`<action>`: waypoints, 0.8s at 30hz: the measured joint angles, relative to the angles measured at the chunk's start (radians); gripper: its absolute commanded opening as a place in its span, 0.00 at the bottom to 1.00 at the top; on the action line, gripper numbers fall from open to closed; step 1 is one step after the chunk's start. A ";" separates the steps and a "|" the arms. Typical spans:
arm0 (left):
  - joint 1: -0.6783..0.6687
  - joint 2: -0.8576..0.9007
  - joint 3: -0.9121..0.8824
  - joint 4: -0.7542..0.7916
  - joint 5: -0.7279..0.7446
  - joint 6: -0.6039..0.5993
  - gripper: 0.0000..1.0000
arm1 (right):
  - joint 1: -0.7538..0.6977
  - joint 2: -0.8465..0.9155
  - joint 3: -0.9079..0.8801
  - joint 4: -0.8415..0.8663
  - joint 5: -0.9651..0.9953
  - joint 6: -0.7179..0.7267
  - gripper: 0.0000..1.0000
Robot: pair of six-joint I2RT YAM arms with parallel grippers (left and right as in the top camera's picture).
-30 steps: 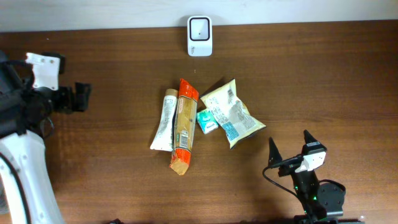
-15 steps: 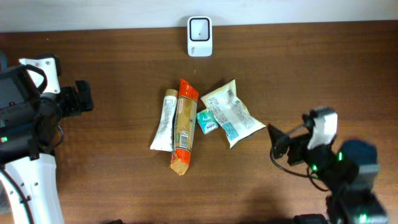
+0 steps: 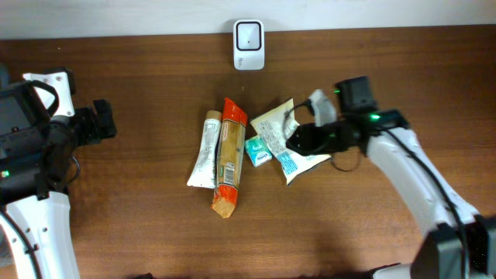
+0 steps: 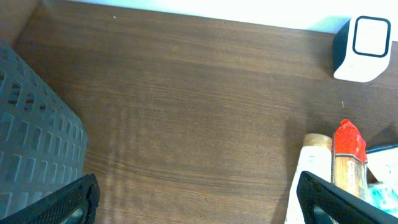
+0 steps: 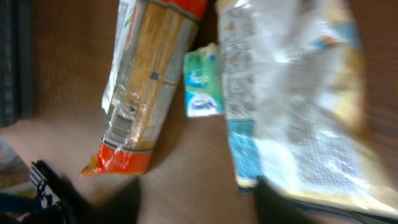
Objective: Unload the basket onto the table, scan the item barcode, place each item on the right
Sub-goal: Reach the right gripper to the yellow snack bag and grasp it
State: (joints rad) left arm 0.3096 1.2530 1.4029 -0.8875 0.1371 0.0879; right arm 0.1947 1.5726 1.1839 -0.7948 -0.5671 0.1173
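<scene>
Dark brown wood tabletop (image 3: 139, 70) with a small heap of groceries on it. I'll place everything off the white boxy barcode scanner (image 3: 248, 45), which stands at the far edge.

Just in front of the scanner lies the pile. A long clear packet with orange ends (image 3: 229, 155) is almost straight in front of it, with a white squeeze tube (image 3: 204, 151) touching its left side. A small teal sachet (image 3: 258, 149) is tucked against its right side. The crinkly cream snack bag (image 3: 271, 128) lies flat in front of the scanner and a bit to the right, label side up, touching the sachet.

The right fingers (image 3: 297, 142) are over that bag, right on top of it in the overhead view. The wrist shot is all motion blur, but they're only hovering, not pinching the bag yet.

The left fingers (image 3: 103, 122) hang way off to the scanner's left, spread wide with nothing between them. A dark grey perforated plastic crate (image 4: 37, 137) is beside them.
</scene>
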 measured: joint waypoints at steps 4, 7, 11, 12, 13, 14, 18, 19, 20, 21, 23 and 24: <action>0.000 0.000 0.000 0.001 0.000 0.000 0.99 | 0.157 0.163 0.000 0.022 -0.011 0.137 0.22; 0.000 0.000 0.000 0.001 0.000 0.000 0.99 | 0.212 0.227 -0.003 0.018 0.015 0.174 0.25; 0.000 0.000 0.000 0.000 0.000 0.000 0.99 | 0.229 0.263 -0.005 0.006 0.181 0.239 0.44; 0.000 0.000 0.000 0.001 0.000 0.000 0.99 | 0.224 0.263 -0.005 0.003 0.200 0.243 0.46; 0.000 0.000 0.000 0.001 0.000 0.000 0.99 | 0.212 0.263 -0.005 -0.001 0.232 0.251 0.47; 0.000 0.000 0.000 0.001 0.000 0.000 0.99 | 0.198 0.263 -0.005 -0.002 0.264 0.251 0.47; 0.000 0.000 0.000 0.001 0.000 0.000 0.99 | 0.105 0.263 -0.005 -0.018 0.342 0.253 0.51; 0.000 0.000 0.000 0.001 0.000 0.000 0.99 | 0.063 0.263 -0.005 -0.021 0.353 0.248 0.53; 0.000 0.000 0.000 0.001 0.000 0.000 0.99 | 0.016 0.263 -0.005 -0.021 0.362 0.238 0.57; 0.000 0.000 0.000 0.001 0.000 0.000 0.99 | -0.022 0.263 -0.005 -0.020 0.366 0.224 0.59; 0.000 0.000 0.000 0.001 0.000 0.000 0.99 | -0.101 0.263 -0.005 -0.015 0.352 0.168 0.59; 0.000 0.000 0.000 0.001 0.000 0.000 0.99 | -0.146 0.263 -0.004 -0.014 0.307 0.115 0.62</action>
State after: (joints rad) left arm 0.3096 1.2530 1.4029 -0.8867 0.1371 0.0875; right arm 0.0490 1.8355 1.1797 -0.8085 -0.2600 0.2321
